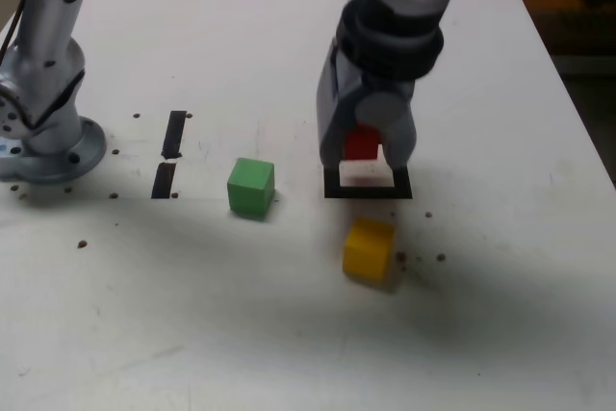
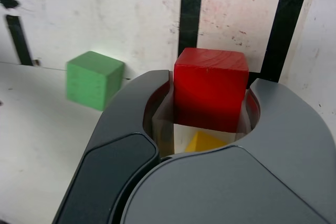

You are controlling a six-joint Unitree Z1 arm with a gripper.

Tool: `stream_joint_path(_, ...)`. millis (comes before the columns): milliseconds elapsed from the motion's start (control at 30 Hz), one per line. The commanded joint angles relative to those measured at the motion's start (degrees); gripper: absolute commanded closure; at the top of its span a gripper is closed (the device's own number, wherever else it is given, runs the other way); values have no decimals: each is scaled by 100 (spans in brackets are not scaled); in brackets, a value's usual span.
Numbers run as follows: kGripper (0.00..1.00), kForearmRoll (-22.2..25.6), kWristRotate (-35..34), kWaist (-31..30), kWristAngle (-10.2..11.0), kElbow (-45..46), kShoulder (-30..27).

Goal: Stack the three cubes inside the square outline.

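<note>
Red cube (image 2: 211, 88) — matte, sharp-edged block with faint grain on its top face, clamped between the dark grey moulded jaws of the gripper (image 1: 367, 149), which are drawn in tight against its sides; in the exterior view it hangs over the far edge of the square outline (image 1: 368, 190), centre frame. Square outline — thick flat black frame around a speckled white centre, on a scuffed white table (image 1: 481, 334). Green cube (image 1: 251, 187) — matte block, resting on the table left of the outline in the exterior view, well apart from it. Yellow cube (image 1: 370, 249) — same build, slightly tilted, just below the outline in the frame. Two short black bars (image 1: 170, 153) sit further left. The wrist view alone shows the grip's contact and the red cube's wood-like texture; the exterior view alone shows the grey arm base (image 1: 48, 113) at upper left.
</note>
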Motion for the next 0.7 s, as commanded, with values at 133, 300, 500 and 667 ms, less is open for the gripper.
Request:
stream_joint_path(133,89,-630,-18,56,-45,414,151)
stream_joint_path(300,89,-716,-20,119,99,553,224)
stream_joint_path(500,89,-721,-20,142,251,631,216)
stream_joint_path(667,89,-764,-17,142,337,641,239)
